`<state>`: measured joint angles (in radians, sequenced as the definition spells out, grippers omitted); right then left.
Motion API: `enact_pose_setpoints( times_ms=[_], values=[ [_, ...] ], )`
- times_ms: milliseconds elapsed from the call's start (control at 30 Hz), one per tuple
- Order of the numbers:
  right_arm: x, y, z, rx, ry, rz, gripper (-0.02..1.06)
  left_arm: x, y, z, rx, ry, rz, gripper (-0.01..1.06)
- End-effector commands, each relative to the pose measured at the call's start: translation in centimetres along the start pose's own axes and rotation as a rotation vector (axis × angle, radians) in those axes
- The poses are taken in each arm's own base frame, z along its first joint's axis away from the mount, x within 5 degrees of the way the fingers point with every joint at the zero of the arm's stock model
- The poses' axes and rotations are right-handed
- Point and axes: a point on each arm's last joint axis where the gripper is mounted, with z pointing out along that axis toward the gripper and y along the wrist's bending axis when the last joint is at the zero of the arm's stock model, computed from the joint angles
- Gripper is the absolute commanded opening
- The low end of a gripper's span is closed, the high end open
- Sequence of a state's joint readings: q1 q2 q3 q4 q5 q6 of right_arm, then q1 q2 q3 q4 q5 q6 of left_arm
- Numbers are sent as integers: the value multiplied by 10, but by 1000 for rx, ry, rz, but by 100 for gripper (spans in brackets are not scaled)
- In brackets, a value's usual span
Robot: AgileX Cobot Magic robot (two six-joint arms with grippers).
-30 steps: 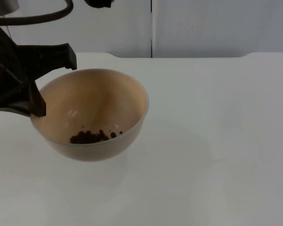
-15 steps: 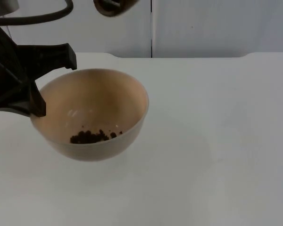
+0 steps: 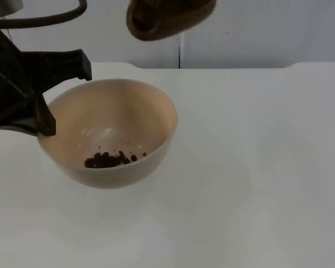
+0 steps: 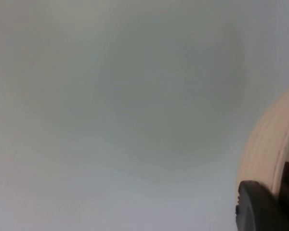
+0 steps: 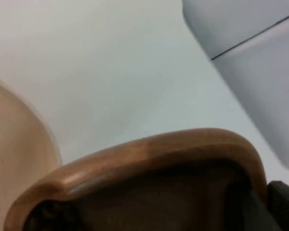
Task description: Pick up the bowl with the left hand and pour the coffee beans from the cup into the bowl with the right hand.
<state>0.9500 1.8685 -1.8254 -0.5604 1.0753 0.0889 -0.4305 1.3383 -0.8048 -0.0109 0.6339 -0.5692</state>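
Cup (image 3: 170,18) drops back into view, tipped above bowl (image 3: 109,131). Left pincer (image 3: 42,89) clenched on rim, bowl off table (image 3: 257,167); beans (image 3: 109,159) inside. Right pincer (image 5: 279,202) grasping cup. Risk: leftover beans spill past far rim.

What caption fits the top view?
Left gripper holds bowl of beans; tilted cup above.

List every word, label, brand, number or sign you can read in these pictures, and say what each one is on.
None. The bowl, the coffee beans in it, the wooden cup, the table and the wall show no writing or marks.
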Motion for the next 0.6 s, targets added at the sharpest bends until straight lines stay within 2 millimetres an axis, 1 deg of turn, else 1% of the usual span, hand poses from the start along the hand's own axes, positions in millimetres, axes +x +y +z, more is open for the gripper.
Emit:
enact_pose_setpoints(
  times_ms=[0, 33, 100, 167, 200, 333, 367, 467, 533, 567],
  values=[
    [4, -13, 0, -45, 15, 62, 0, -1, 0, 1, 10, -12, -9, 0],
    [4, -13, 0, -45, 15, 62, 0, -1, 0, 1, 10, -12, -9, 0],
    [10, -22, 6, -84, 45, 111, 0, -1, 0, 1, 10, -12, -9, 0],
    [17, -37, 14, -104, 71, 176, 0, -1, 0, 1, 11, -14, -9, 0],
    [17, -37, 14, -104, 71, 176, 0, -1, 0, 1, 11, -14, -9, 0],
    [28, -58, 24, -97, 111, 242, 0, -3, -1, 1, 12, -32, 3, 0],
    [28, -58, 24, -97, 111, 242, 0, -3, -1, 1, 12, -32, 3, 0],
    [42, -72, 33, -80, 167, 285, 0, -3, 0, 1, 11, -38, 9, 0],
    [52, -75, 41, -76, 208, 306, 0, -3, -1, 3, 9, -34, 9, 0],
    [52, -75, 41, -76, 208, 306, 0, -3, -1, 3, 9, -34, 9, 0]
  ],
)
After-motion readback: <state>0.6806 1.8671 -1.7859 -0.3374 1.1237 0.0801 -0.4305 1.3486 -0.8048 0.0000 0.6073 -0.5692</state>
